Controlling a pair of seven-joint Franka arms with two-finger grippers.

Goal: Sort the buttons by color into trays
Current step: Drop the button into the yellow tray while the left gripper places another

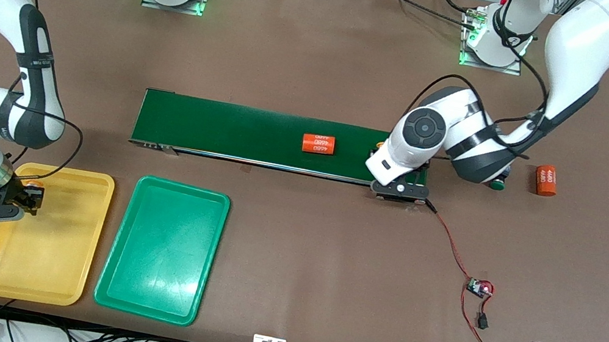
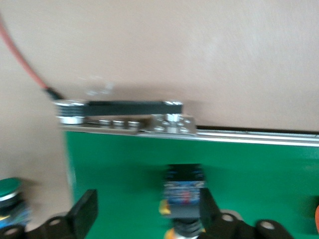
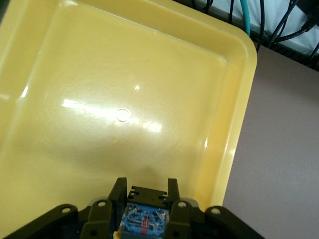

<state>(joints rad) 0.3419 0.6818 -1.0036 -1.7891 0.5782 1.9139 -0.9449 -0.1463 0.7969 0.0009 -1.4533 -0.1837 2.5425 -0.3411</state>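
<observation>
My right gripper (image 1: 28, 198) hangs over the yellow tray (image 1: 43, 251), at its end farther from the front camera. It is shut on a button (image 3: 144, 219) with a black-and-blue body and a yellow-orange cap (image 1: 34, 186). My left gripper (image 2: 147, 204) is low over the conveyor belt's end toward the left arm, jaws wide open. A second yellow-capped button (image 2: 183, 191) lies on the belt against one finger (image 2: 207, 206). A green-capped button (image 1: 498, 184) stands on the table beside the belt's end, partly hidden by the left arm. The green tray (image 1: 161, 252) lies beside the yellow one.
The dark-green conveyor belt (image 1: 237, 132) crosses the table's middle with an orange cylinder (image 1: 318, 144) on it. Another orange cylinder (image 1: 546, 180) lies on the table toward the left arm's end. A small circuit board (image 1: 480, 287) with red and black wires lies nearer the front camera.
</observation>
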